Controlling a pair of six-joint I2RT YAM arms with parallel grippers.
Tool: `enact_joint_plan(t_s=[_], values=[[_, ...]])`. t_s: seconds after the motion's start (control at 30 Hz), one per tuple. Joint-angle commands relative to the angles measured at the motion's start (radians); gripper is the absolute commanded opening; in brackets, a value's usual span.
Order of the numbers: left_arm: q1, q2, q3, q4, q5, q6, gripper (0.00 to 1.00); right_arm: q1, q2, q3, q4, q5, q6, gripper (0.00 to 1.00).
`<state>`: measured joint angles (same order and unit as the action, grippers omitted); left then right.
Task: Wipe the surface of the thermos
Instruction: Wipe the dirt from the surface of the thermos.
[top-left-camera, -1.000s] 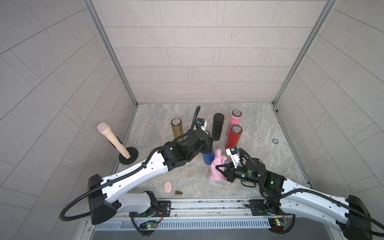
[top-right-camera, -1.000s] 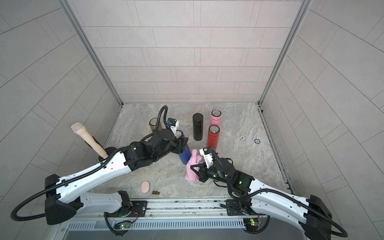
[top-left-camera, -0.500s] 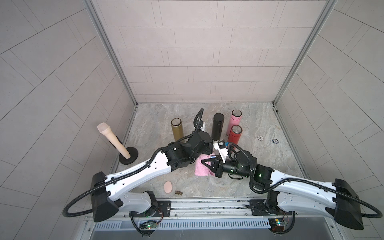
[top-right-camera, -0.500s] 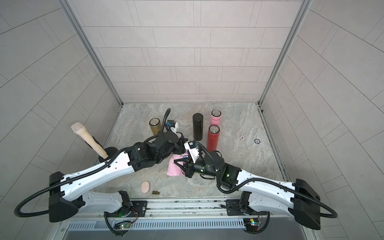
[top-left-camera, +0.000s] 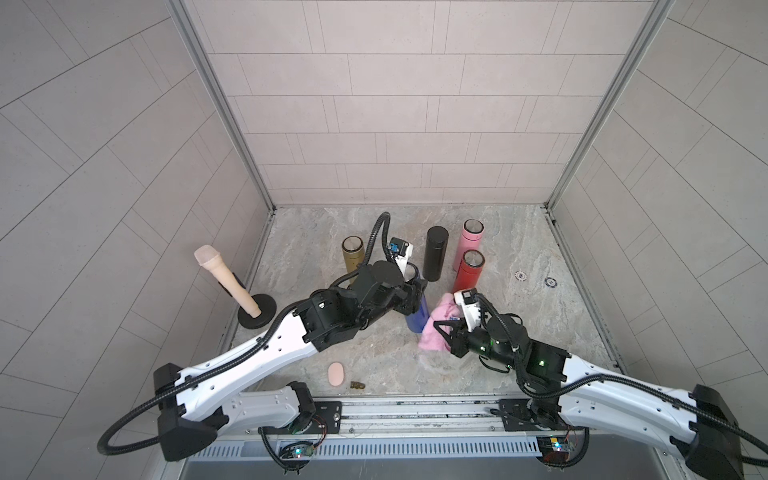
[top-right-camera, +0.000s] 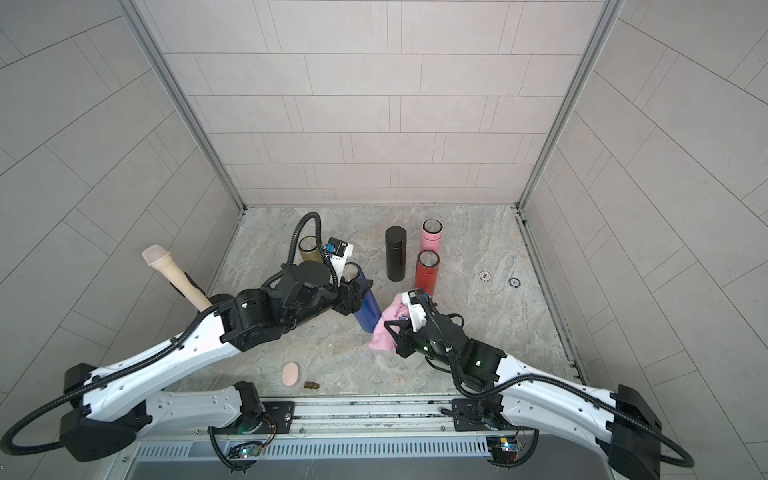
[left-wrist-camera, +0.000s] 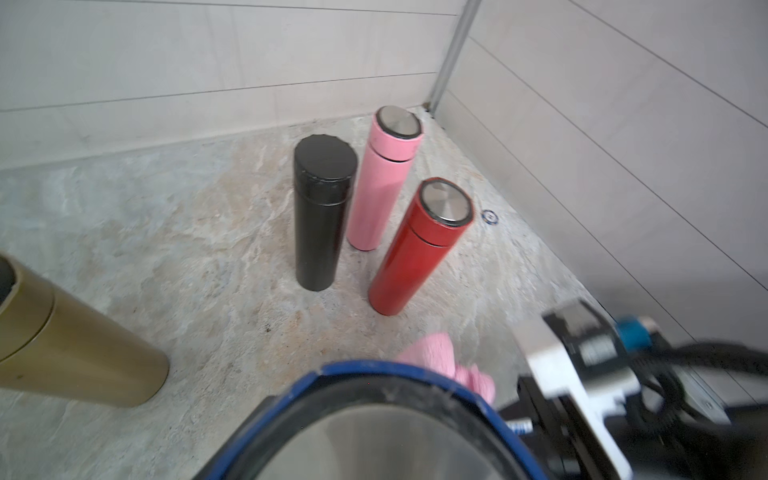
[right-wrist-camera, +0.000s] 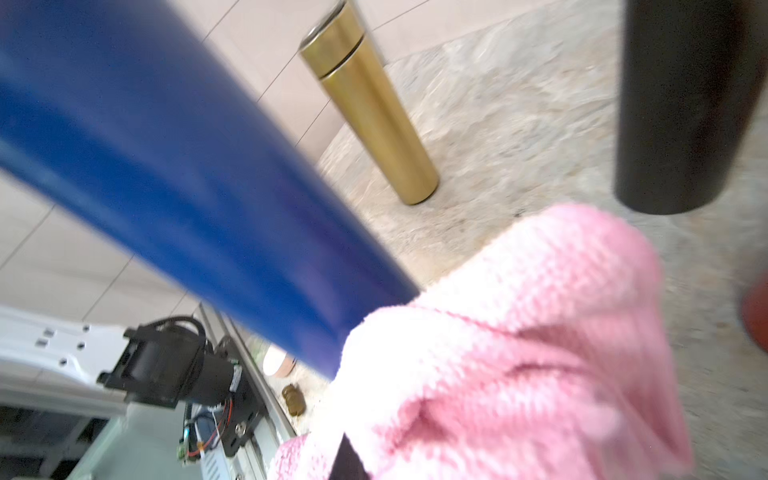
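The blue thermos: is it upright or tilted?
Tilted. In both top views the left claw grips the blue thermos near its top, and its lower end slants toward the pink cloth.

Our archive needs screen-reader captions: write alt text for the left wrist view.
The blue thermos fills the foreground, the pink cloth just behind its rim. Beyond, a black thermos, pink thermos and red thermos stand upright; a gold thermos stands at the edge.

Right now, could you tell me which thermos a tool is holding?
The blue thermos, gripped by the left tool; the gold, black, pink and red ones stand ungripped.
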<state>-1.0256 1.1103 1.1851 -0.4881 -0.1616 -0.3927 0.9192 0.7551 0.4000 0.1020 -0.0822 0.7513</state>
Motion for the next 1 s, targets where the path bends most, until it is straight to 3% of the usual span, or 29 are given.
enact_joint_plan(t_s=[0.0, 0.13, 0.3, 0.43, 0.73, 0.97], values=[[0.013, -0.051, 0.007, -0.006, 0.202, 0.205, 0.00, -0.095, -0.027, 0.008, -0.112, -0.052, 0.085, 0.00], [0.015, -0.078, -0.050, 0.020, 0.378, 0.345, 0.00, -0.146, 0.038, 0.020, -0.043, -0.160, 0.115, 0.00], [0.015, -0.104, -0.165, 0.141, 0.441, 0.400, 0.00, -0.146, 0.127, 0.037, 0.110, -0.268, 0.169, 0.00], [0.015, -0.089, -0.223, 0.191, 0.431, 0.424, 0.00, -0.146, 0.122, 0.073, 0.194, -0.332, 0.215, 0.00], [0.015, -0.017, -0.301, 0.294, 0.380, 0.429, 0.00, -0.141, 0.024, 0.211, 0.151, -0.375, 0.211, 0.00], [0.016, -0.029, -0.325, 0.385, 0.355, 0.425, 0.00, -0.107, 0.047, 0.056, 0.149, -0.315, 0.222, 0.00]])
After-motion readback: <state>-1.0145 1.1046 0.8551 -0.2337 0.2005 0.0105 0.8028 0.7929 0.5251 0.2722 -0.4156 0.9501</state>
